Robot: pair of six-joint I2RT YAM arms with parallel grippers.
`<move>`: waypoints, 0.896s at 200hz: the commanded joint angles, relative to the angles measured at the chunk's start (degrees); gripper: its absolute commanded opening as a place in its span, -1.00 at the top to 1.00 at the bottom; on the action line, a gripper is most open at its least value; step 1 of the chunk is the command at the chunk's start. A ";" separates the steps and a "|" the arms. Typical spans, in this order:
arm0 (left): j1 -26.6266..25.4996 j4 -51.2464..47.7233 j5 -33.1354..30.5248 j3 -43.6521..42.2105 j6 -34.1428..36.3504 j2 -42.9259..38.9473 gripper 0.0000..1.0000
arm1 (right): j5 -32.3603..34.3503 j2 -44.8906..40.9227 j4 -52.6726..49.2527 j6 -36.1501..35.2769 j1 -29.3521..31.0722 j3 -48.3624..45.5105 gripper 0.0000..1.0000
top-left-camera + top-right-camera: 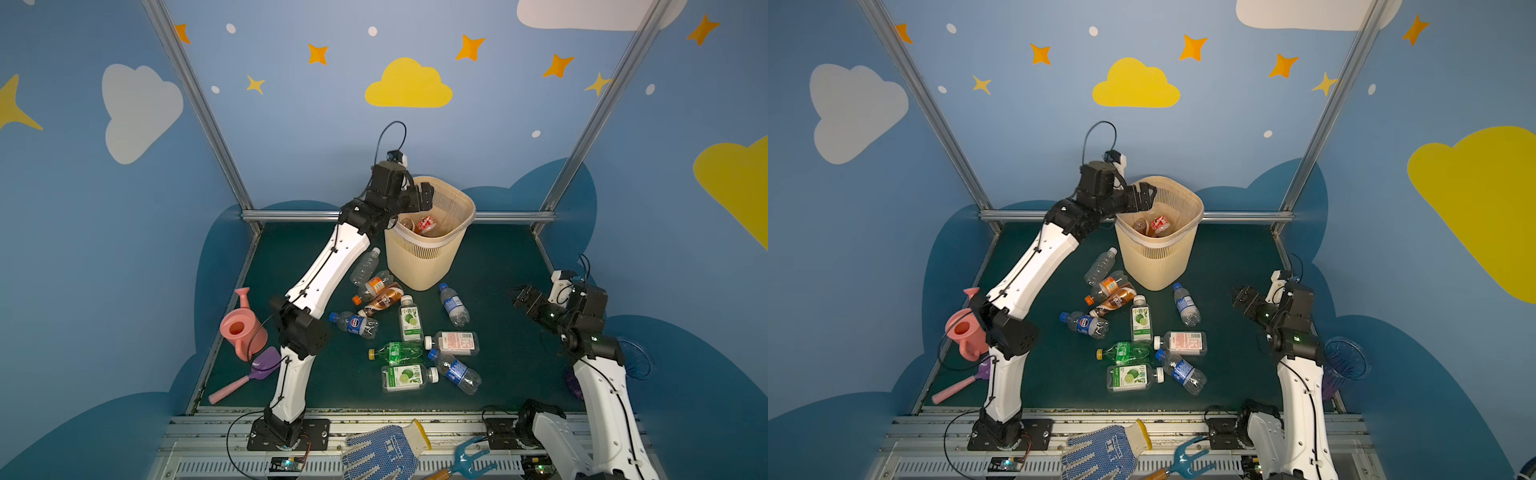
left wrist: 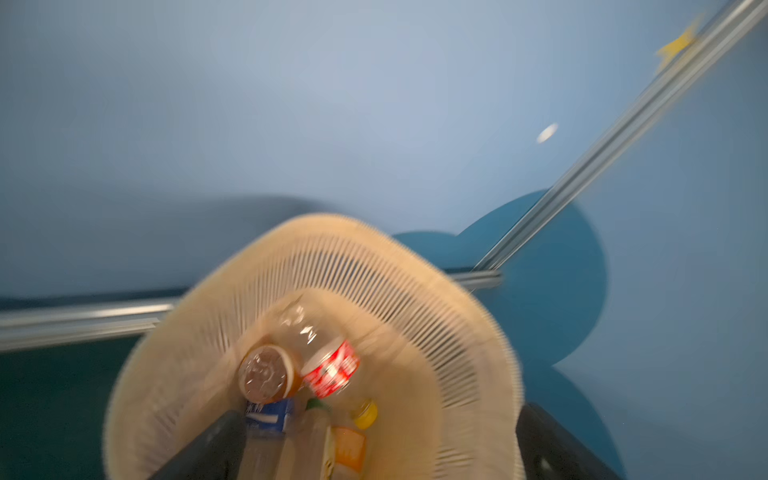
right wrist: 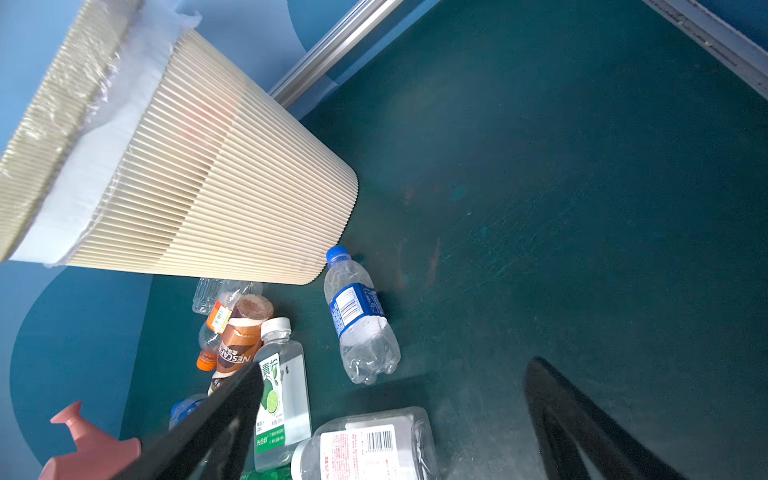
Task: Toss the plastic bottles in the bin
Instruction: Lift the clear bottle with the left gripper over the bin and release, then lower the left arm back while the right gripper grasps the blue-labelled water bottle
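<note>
— What sort of place is this?
— A robot test booth in a lab, dressed up like a nursery. The walls (image 1: 291,137) are blue panels with a yellow cloud (image 1: 409,85) and orange stars (image 1: 318,54) stuck on.
— What makes it a lab?
— Bare aluminium posts (image 1: 195,104) frame the panels and a dark green mat (image 1: 498,266) covers the table. The left arm (image 1: 328,266) and right arm (image 1: 602,386) are bolted to a metal rail (image 1: 374,417) at the front edge, cables showing.
— And the nursery part?
— A pink watering can (image 1: 243,328), a purple scoop (image 1: 262,368), a dotted glove (image 1: 382,451) and a blue garden fork (image 1: 471,457).
</note>
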 commanded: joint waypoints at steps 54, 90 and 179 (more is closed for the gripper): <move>-5.30 0.55 -4.16 -0.32 8.62 -10.71 -1.00 | -2.98 -0.26 -1.50 1.03 0.51 -0.78 -0.94; -5.35 15.69 -5.20 -32.91 8.82 -26.49 -1.00 | -1.78 -0.86 -5.46 4.46 2.76 -2.88 -0.92; -3.89 17.16 -15.96 -77.26 0.87 -51.99 -1.00 | 4.45 3.09 -1.20 14.52 16.93 -10.18 -0.92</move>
